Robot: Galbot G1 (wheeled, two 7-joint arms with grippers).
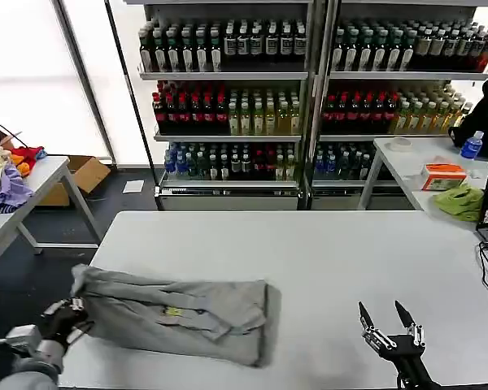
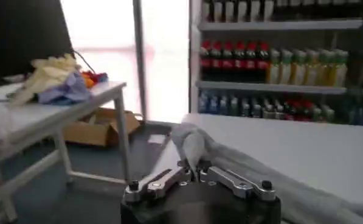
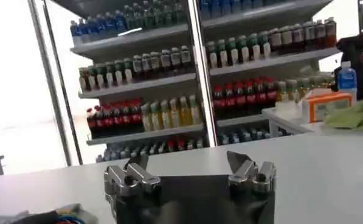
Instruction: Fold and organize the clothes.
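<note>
Left gripper point(image 1: 75, 315) pinched on the left end of the grey T-shirt point(image 1: 179, 318), at the white table's point(image 1: 325, 244) left edge; pinch confirmed in left wrist view point(image 2: 193, 172). Shirt lies partly folded on the table's front-left part, long axis left-right. Right gripper point(image 1: 388, 313) right of shirt, apart from it, fingers spread, holding nothing. Judgement: left arm nearer; the shirt's free end faces the right gripper.
</note>
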